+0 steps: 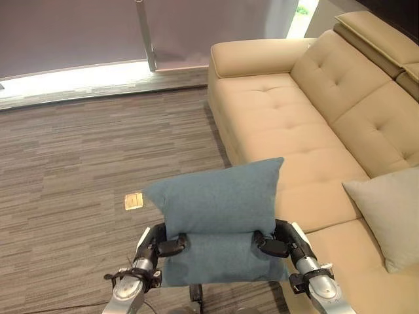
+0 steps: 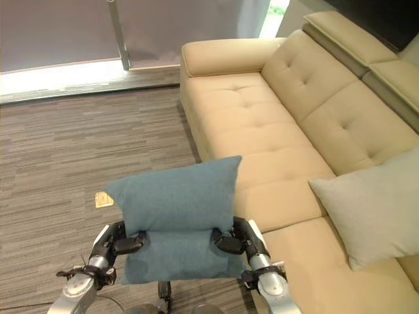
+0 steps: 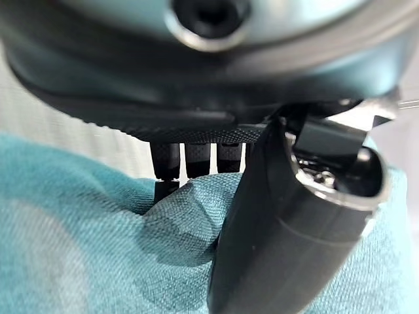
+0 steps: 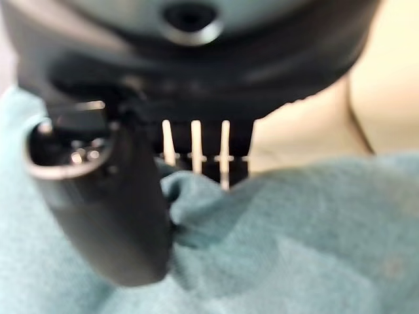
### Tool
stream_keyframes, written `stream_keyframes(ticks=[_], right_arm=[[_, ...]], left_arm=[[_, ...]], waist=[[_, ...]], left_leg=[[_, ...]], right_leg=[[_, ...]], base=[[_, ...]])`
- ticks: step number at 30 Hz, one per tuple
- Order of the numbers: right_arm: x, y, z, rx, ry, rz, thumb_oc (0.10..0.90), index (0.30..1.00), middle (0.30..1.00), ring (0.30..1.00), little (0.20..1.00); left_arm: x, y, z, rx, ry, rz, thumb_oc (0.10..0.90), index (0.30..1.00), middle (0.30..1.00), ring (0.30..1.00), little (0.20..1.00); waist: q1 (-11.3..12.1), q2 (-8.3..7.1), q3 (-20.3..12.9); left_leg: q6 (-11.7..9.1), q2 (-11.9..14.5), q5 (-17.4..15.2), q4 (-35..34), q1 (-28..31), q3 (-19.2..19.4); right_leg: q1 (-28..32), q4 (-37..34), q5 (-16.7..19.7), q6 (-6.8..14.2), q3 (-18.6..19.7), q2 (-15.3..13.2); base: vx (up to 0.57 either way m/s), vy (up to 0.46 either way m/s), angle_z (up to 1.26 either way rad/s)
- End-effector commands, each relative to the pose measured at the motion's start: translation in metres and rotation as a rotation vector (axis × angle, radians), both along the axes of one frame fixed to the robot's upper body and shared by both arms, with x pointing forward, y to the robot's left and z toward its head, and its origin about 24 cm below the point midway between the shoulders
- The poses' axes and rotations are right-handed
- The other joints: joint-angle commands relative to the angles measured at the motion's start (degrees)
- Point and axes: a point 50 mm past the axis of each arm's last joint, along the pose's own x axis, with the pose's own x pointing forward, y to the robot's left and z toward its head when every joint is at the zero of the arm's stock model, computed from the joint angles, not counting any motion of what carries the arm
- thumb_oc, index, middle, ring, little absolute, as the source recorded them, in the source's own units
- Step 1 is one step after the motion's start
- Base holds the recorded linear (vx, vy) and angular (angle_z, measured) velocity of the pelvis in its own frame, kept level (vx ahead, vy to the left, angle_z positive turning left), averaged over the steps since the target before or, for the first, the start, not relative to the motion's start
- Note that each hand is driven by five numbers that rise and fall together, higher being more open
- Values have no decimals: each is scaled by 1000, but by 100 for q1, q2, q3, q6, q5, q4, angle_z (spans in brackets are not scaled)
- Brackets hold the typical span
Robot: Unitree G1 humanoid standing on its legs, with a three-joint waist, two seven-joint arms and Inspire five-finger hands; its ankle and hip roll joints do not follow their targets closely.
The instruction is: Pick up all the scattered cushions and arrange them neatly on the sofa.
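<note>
A teal-blue cushion (image 1: 219, 209) hangs in the air in front of me, held between both hands over the carpet beside the sofa. My left hand (image 1: 160, 247) pinches its left edge and my right hand (image 1: 281, 241) pinches its right edge, so the cloth folds at mid-height. In the left wrist view the thumb (image 3: 275, 229) presses into the teal cloth (image 3: 98, 261) against the fingers behind it. The right wrist view shows the same pinch on the cushion (image 4: 294, 248). A grey cushion (image 2: 370, 209) leans on the beige sofa (image 1: 294, 124) at the right.
The sofa's long seat stretches from the far armrest (image 1: 258, 55) to the near right. Striped grey carpet (image 1: 78, 170) covers the floor, with a small brass floor plate (image 1: 133, 201) beside the held cushion. A window wall with a metal post (image 1: 148, 39) runs along the back.
</note>
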Motion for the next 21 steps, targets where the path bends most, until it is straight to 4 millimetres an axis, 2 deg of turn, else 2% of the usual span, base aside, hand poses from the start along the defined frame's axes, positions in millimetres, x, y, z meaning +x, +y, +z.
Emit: stream_keyframes(ticks=[1,3,4,6,7,8,9,11,12,13,14,16,17,18,19,20,21], right_arm=[[32,14,51,53,-301,38,400,300,300,300,300],[32,12,50,58,-296,31,400,300,300,300,300],[33,11,50,64,-297,25,400,300,300,300,300],[32,10,49,62,-291,23,400,300,300,300,300],[32,9,48,59,-287,26,400,300,300,300,300],[32,9,48,59,-287,26,400,300,300,300,300],[31,10,46,59,-277,33,400,300,300,300,300],[28,8,45,59,-273,27,400,300,300,300,300],[27,7,44,59,-270,24,400,300,300,300,300],[22,2,41,52,-257,7,400,300,300,300,300],[22,2,41,51,-256,7,400,300,300,300,300],[19,-3,38,42,-242,-8,400,300,300,300,300],[19,-4,39,40,-246,-15,400,300,300,300,300],[20,-6,40,36,-250,-22,400,300,300,300,300],[21,-8,42,42,-258,-33,400,300,300,300,300],[22,-10,42,41,-258,-44,400,300,300,300,300],[22,-11,42,42,-259,-44,400,300,300,300,300]], left_arm=[[12,7,47,6,-272,-14,400,300,300,300,300],[11,7,47,-1,-271,-13,400,300,300,300,300],[10,5,46,-7,-267,-16,400,300,300,300,300],[9,4,45,-9,-262,-17,400,300,300,300,300],[11,4,46,-10,-270,-13,400,300,300,300,300],[11,4,46,-10,-270,-13,400,300,300,300,300],[13,4,46,-11,-277,-11,400,300,300,300,300],[13,1,46,-17,-279,-25,400,300,300,300,300],[14,-1,46,-23,-281,-33,400,300,300,300,300],[12,-6,45,-34,-277,-47,400,300,300,300,300],[12,-6,45,-35,-277,-47,400,300,300,300,300],[12,-10,44,-45,-273,-65,400,300,300,300,300],[13,-11,45,-47,-278,-67,400,300,300,300,300],[14,-12,46,-51,-280,-68,400,300,300,300,300],[15,-11,46,-61,-280,-56,400,300,300,300,300],[15,-11,45,-61,-271,-60,400,300,300,300,300],[15,-11,45,-61,-271,-60,400,300,300,300,300]], waist=[[60,-99,-277],[-17,-83,-262],[-77,-132,-256],[-113,-131,-243],[-182,-182,-189],[-189,-169,-182],[-236,-198,-149],[-269,-215,-157],[-281,-233,-187],[-347,-212,-312],[-358,-201,-313],[-422,-145,-383],[-418,-132,-348],[-406,-223,-312],[-396,-258,-298],[-344,-324,-267],[-337,-315,-263]], left_leg=[[-1087,631,-847,511,108,514],[-1098,575,-964,449,306,404],[-1089,458,-1042,431,421,305],[-1079,416,-1113,407,529,211],[-1079,289,-1200,368,707,1],[-1080,300,-1209,367,720,-8],[-1091,213,-1308,340,885,-136],[-1086,168,-1407,385,955,-210],[-1094,129,-1500,443,999,-260],[-1203,131,-1592,697,1105,-364],[-1207,141,-1610,717,1101,-377],[-1450,218,-1456,1385,1020,-331],[-1678,346,-1201,2161,770,-246],[-1788,414,-913,2698,415,-143],[-1805,530,-840,3107,207,13],[-1663,731,-949,3357,-150,250],[-1660,742,-969,3380,-155,254]], right_leg=[[202,-1373,1668,68,0,113],[19,-1969,1421,-55,-78,257],[-145,-2574,1485,-96,-41,360],[-220,-2859,1565,-85,28,461],[-474,-3374,1833,4,199,542],[-450,-3396,1838,4,188,551],[-632,-3601,2024,53,215,573],[-511,-3703,2035,38,257,562],[-441,-3681,2065,1,334,547],[-355,-3538,2091,-105,447,586],[-349,-3532,2081,-109,431,591],[-111,-3598,2067,-228,352,591],[54,-3646,2056,-304,333,602],[176,-3716,2027,-373,336,518],[308,-3798,1966,-453,283,520],[510,-3878,1839,-503,238,469],[514,-3881,1837,-502,242,479]], base=[[262,83,22],[333,60,24],[296,42,23],[295,27,19],[316,25,21],[420,31,55],[218,19,46],[250,3,45],[457,-40,41],[368,-39,52],[390,-42,47],[268,-42,57],[231,-66,78],[220,-78,93],[236,-95,74],[198,-70,42],[271,-24,7]])
